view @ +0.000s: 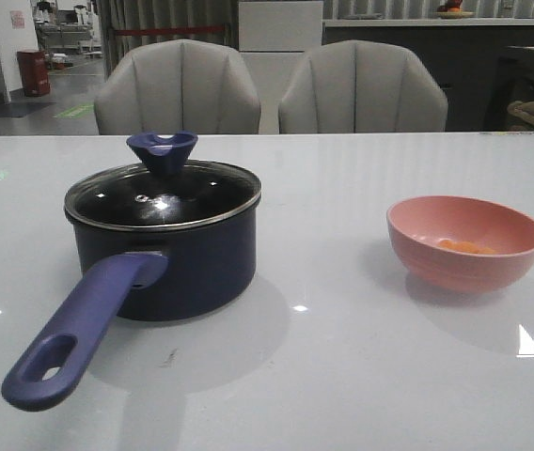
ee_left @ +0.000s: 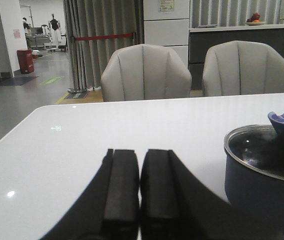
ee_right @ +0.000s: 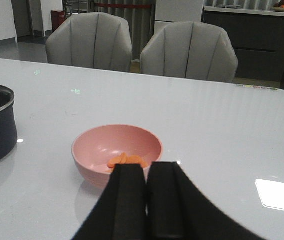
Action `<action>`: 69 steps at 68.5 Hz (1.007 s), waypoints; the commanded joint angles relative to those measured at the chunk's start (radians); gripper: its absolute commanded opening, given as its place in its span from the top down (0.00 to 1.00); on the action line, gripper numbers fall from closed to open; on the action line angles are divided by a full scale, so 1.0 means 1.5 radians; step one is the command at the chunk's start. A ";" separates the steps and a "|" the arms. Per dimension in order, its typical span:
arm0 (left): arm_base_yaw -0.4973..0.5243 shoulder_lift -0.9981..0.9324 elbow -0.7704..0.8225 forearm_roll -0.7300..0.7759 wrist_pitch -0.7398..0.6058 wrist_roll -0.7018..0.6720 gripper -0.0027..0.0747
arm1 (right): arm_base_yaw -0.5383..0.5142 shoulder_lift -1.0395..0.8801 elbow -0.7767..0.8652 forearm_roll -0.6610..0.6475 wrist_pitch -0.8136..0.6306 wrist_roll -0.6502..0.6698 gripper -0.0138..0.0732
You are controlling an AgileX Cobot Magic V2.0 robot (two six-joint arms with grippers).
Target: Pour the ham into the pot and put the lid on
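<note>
1. The pot (view: 168, 258) is dark navy blue, and its handle (view: 84, 329) a lighter purple-blue.
2. The lid (view: 162, 193) is clear glass with a silvery metal rim and a dark blue knob (view: 162, 150).
3. The bowl (view: 465, 242) is plain pink.
4. The ham (view: 466, 247) is orange.
5. The desk (view: 342, 376) is glossy white.
6. Both end effectors, left (ee_left: 139, 187) and right (ee_right: 147, 197), are matte black.
7. The chairs (view: 178, 89) beyond the pot are grey.

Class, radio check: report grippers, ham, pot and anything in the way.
Left gripper and right gripper shut, empty. Ham in pink bowl. Lid on pot, blocking pour.
</note>
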 commanded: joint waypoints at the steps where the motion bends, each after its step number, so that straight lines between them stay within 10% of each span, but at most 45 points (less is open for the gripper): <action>1: 0.001 -0.012 0.014 0.000 -0.056 -0.001 0.81 | -0.003 -0.013 -0.003 -0.007 -0.059 -0.005 0.67; 53: 0.001 -0.012 0.014 0.000 -0.056 -0.001 0.81 | -0.003 -0.013 -0.003 -0.007 -0.059 -0.005 0.67; 69: 0.001 -0.012 0.007 -0.003 -0.270 -0.001 0.81 | -0.003 -0.013 -0.003 -0.007 -0.059 -0.005 0.67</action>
